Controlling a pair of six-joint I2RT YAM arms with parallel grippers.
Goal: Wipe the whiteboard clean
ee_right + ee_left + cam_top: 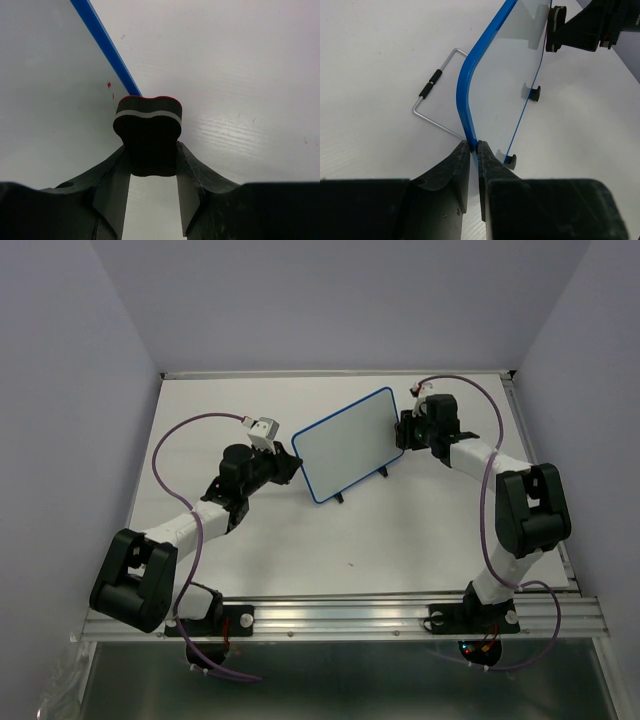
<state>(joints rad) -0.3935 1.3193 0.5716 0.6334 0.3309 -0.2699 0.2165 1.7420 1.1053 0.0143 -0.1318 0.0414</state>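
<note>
The whiteboard [345, 443] stands tilted on two black feet at the table's middle back; its face looks almost blank. My left gripper [291, 462] is shut on its blue frame [464, 107] at the left edge, seen edge-on in the left wrist view. My right gripper [407, 432] is shut on a black eraser block [148, 131] with a white stripe and red face, pressed at the board's right edge. In the right wrist view a few small red specks [109, 85] show on the board [45, 85] beside the blue frame.
A bent wire stand [431, 95] with black sleeves lies on the table behind the board. The right arm [520, 510] stands at the right. Purple walls close the back and sides. The table's metal rail [340, 618] runs along the near edge.
</note>
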